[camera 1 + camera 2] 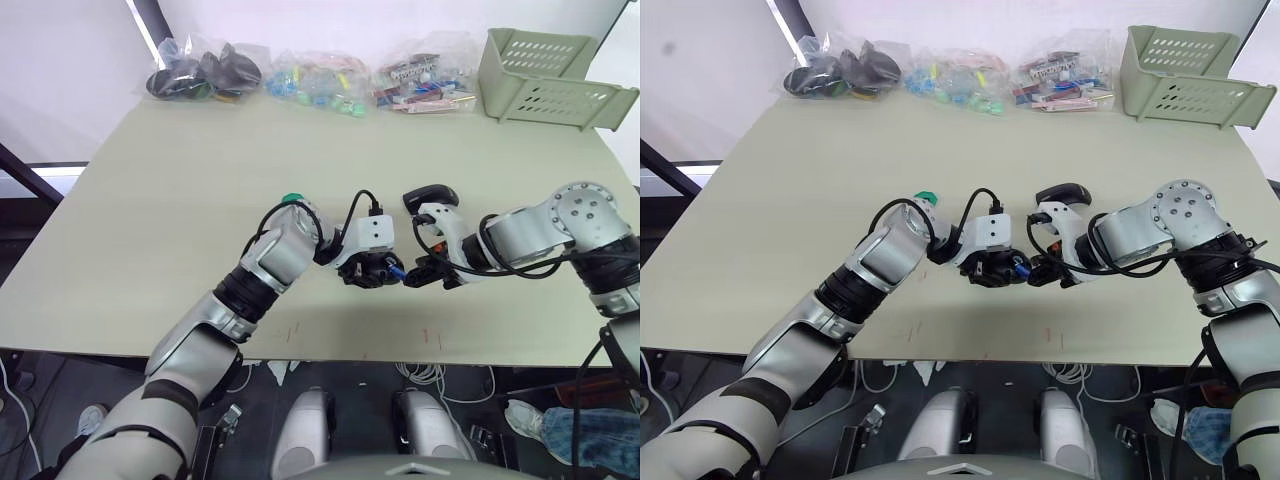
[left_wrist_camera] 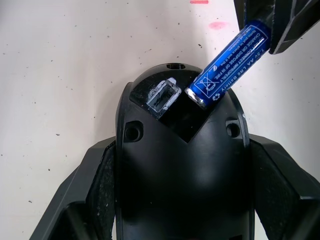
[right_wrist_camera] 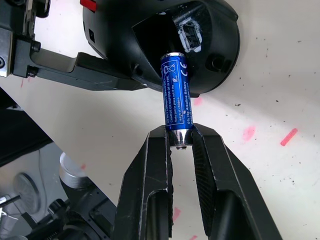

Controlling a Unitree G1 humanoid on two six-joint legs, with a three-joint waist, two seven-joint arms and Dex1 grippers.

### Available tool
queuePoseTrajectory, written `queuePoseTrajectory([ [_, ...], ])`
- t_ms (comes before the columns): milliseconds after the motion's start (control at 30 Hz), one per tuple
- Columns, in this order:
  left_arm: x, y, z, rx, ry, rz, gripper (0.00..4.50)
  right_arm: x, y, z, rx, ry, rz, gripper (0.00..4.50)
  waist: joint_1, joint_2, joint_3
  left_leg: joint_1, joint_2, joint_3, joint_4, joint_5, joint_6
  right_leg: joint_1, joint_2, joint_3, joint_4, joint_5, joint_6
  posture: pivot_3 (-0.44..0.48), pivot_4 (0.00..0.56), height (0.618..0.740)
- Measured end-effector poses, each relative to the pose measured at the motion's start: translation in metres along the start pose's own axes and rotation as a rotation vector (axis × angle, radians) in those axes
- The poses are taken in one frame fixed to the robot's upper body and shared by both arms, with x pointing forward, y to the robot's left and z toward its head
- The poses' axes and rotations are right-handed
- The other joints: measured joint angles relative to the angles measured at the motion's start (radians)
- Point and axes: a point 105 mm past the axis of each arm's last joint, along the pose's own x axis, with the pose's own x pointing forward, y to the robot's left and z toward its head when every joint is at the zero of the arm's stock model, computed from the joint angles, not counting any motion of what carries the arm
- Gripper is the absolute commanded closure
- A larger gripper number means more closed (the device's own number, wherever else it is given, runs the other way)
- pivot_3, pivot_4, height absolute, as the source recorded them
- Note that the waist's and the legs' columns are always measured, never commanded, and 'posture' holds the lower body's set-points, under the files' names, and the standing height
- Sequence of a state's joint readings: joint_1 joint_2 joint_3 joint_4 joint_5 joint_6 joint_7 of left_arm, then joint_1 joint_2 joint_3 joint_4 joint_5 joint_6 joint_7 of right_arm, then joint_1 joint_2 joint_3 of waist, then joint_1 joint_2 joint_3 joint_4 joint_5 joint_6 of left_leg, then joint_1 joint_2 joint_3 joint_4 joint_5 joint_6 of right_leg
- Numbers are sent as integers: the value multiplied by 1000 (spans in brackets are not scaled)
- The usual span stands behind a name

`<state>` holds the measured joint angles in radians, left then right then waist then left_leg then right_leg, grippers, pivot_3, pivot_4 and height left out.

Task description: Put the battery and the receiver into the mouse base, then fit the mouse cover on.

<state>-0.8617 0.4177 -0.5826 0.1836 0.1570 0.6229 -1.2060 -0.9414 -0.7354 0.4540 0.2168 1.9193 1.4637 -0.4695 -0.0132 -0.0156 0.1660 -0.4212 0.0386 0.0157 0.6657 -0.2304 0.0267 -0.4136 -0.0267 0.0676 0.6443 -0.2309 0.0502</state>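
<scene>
While clamped between left gripper (image 2: 180,200) fingers near table (image 1: 180,200) front edge: mouse base (image 2: 182,165), held open-side up. Right gripper (image 3: 180,145) closed on battery's (image 3: 176,92) silver end, blue tip angled into base's open bay, beside small clear-rimmed slot (image 2: 163,98). Mouse cover (image 1: 432,194) lying just behind right wrist.

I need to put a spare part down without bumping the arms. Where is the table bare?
Bare: the table on the robot's left, between the bags and the near edge; also the far right, before the green basket. Crowded: near centre, where the left gripper holds the mouse base and the right gripper brings the battery.
</scene>
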Motion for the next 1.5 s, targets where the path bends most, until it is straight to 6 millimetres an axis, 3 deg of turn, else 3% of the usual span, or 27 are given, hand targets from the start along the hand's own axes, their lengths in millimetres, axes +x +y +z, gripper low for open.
queuePoseTrajectory([
  [567,2,-1,2,-2,-6,-2,1496,11,4,24,-65,103,-19,4378,1,1,-1,-2,-1,1,0,0,0,0,-1,-3,-2,1,0,0,150,740],
  [1267,4,-2,3,-24,-7,6,1496,15,0,26,-67,110,2,4378,0,1,-3,-1,-1,1,1,0,0,1,0,-4,-1,1,1,0,150,740],
  [1300,4,-2,3,-26,-7,7,1496,15,0,26,-68,109,3,3391,0,1,-3,-1,-1,1,1,0,0,1,0,-4,-1,1,1,0,150,740],
  [1433,5,-2,5,-24,-12,8,1496,17,-7,23,-70,127,-45,1953,2,1,-3,-3,-2,1,1,0,0,0,-1,-4,-1,1,1,0,150,740],
  [1500,5,-2,5,-23,-14,7,1496,15,-9,23,-67,123,-49,1953,3,1,-3,-3,-2,1,1,0,0,0,-1,-4,-2,1,1,0,150,740],
])
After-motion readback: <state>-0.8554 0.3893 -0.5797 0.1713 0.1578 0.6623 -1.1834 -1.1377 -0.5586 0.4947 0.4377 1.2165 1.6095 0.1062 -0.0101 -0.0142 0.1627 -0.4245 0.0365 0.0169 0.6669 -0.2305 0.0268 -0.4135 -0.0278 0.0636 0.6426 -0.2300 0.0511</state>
